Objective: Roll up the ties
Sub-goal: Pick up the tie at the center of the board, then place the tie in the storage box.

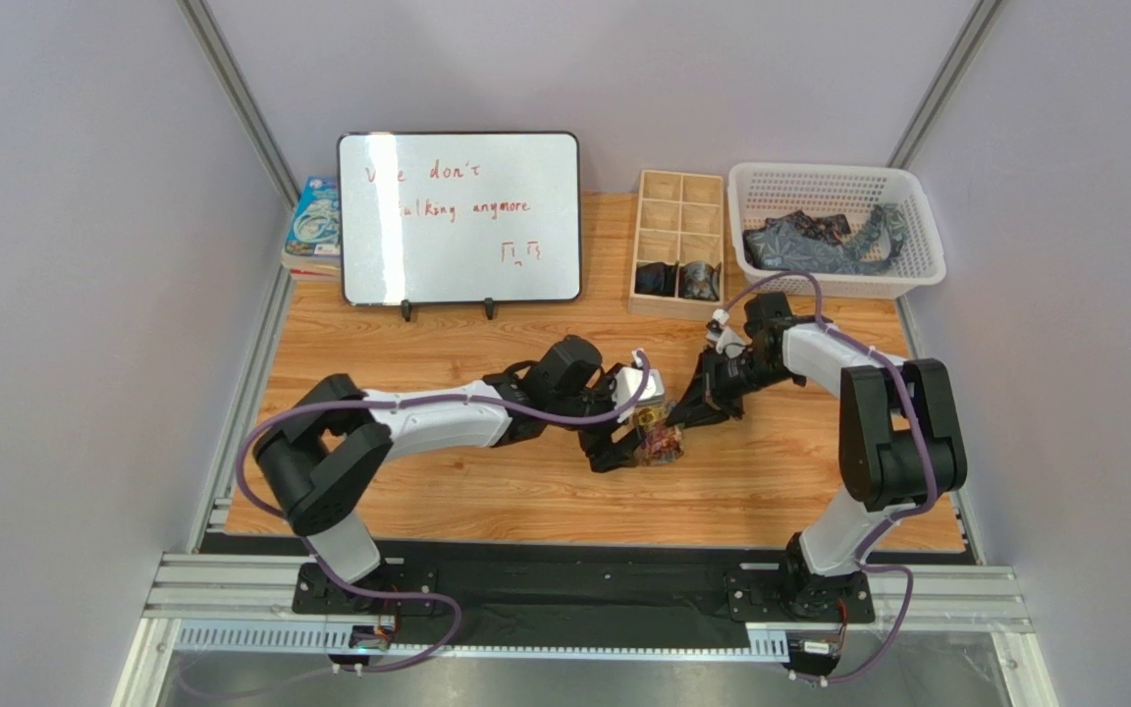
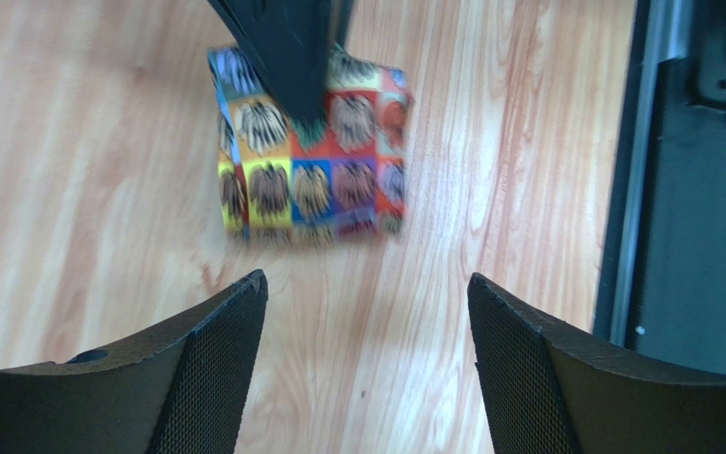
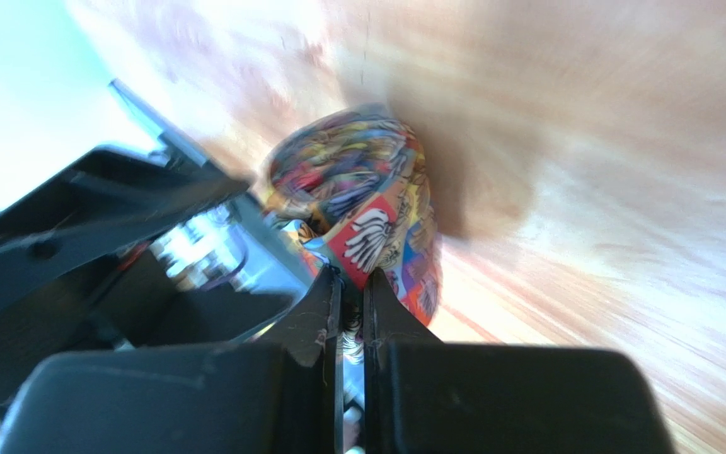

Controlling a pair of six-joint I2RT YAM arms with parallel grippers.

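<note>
Pinching the rolled multicoloured tie [image 3: 376, 203] at the middle of the table [image 2: 83, 161], the right gripper [image 3: 348, 279] is clamping its fabric between near-shut jaws; the left gripper [image 2: 367, 286] is hovering just short of it, jaws wide. Farther back, dark ties [image 1: 819, 242] are lying in the box [image 1: 639, 221] and the basket [image 1: 837, 183].

Red "don't … anymore" on whiteboard [image 1: 460, 218]

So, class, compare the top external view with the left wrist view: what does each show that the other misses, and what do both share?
Only the top view: the whiteboard, the wooden divided box, the white basket of dark ties. Only the left wrist view: the left gripper standing open, and the print's squares close up. Both: the rolled multicoloured tie on the wooden table, with the right gripper on it.
</note>
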